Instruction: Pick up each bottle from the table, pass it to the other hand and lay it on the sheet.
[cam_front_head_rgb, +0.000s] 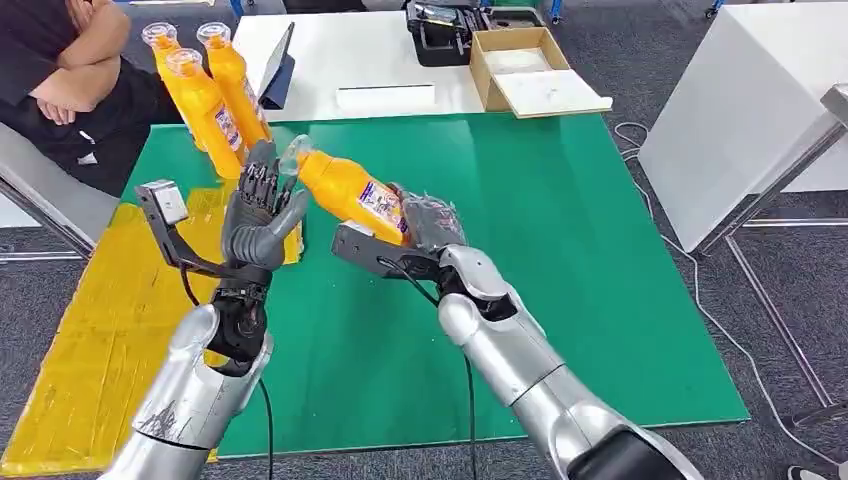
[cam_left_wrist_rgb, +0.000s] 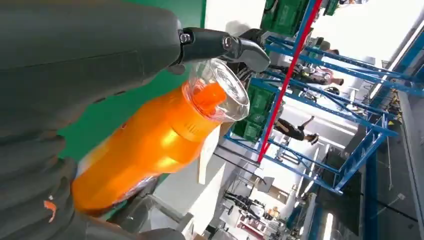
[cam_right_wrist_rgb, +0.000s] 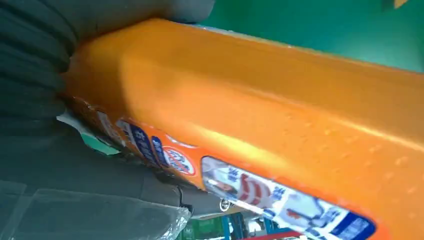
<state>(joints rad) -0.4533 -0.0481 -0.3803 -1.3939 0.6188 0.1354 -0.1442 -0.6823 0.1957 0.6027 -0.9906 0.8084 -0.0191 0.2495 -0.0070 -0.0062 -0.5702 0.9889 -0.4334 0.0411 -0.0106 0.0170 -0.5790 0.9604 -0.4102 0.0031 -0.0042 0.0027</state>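
My right hand grips an orange bottle by its lower body and holds it tilted above the green mat, with the clear cap pointing toward my left hand. That left hand is raised with its fingers spread upright right beside the cap. In the left wrist view the bottle lies across the palm side of the hand, and one finger reaches past the cap without closing. The right wrist view shows the labelled bottle against my right hand. A yellow sheet lies on the left part of the mat.
Three more orange bottles stand at the mat's far left corner. A person sits with folded arms at the far left. Behind the mat, a white table carries a tablet, a black case and a cardboard box.
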